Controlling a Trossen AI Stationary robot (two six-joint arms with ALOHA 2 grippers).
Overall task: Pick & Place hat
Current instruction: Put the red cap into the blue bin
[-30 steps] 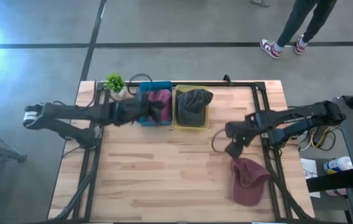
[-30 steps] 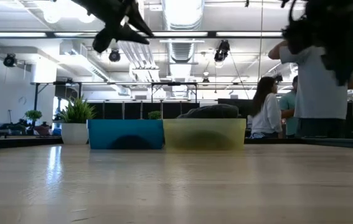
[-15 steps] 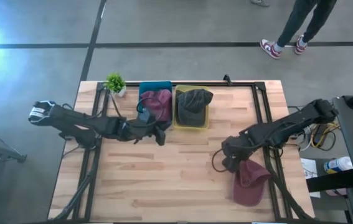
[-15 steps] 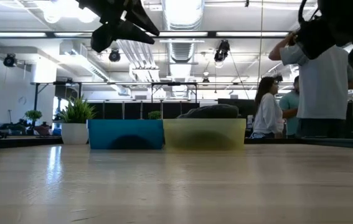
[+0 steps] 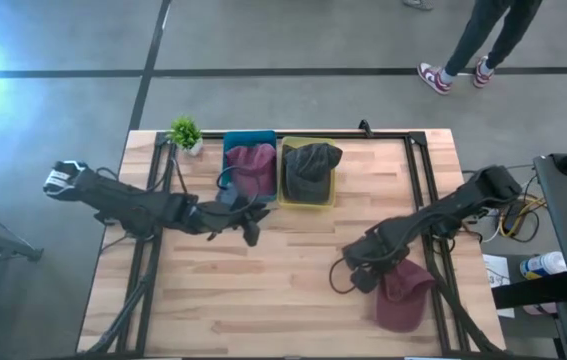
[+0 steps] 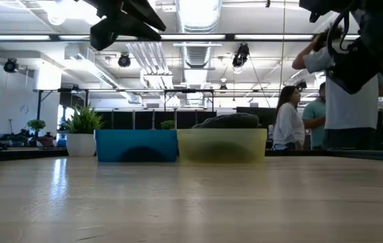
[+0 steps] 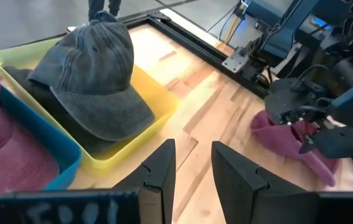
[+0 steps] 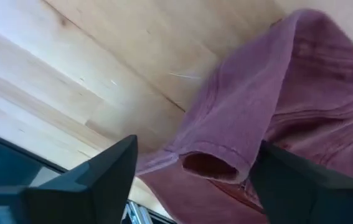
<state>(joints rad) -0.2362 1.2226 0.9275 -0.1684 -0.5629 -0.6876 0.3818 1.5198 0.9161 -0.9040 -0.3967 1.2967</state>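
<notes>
A maroon hat (image 5: 401, 296) lies flat on the table near its right near corner. My right gripper (image 5: 355, 276) hovers at the hat's left edge, open. In the right wrist view its fingers (image 8: 101, 171) stand wide on either side of the hat's folded rim (image 8: 216, 163), apart from it. My left gripper (image 5: 250, 231) is open over bare wood in front of the bins; its wrist view looks across at the maroon hat (image 7: 291, 140). Another maroon hat (image 5: 252, 167) lies in a blue bin (image 5: 231, 145), and a dark grey hat (image 5: 311, 162) sits in a yellow bin (image 5: 285, 195).
The two bins stand side by side at the table's far edge, with a small potted plant (image 5: 185, 132) to their left. Black frame rails run along the table's sides. Bare wood (image 5: 263, 290) spans the middle and near left. People stand beyond the far edge (image 6: 289, 121).
My left gripper has drawn back from above the blue bin toward the near edge, out over the bare wood. My right gripper has moved toward the near edge and down to the left edge of the maroon hat on the table. The hats have stayed where they were.
</notes>
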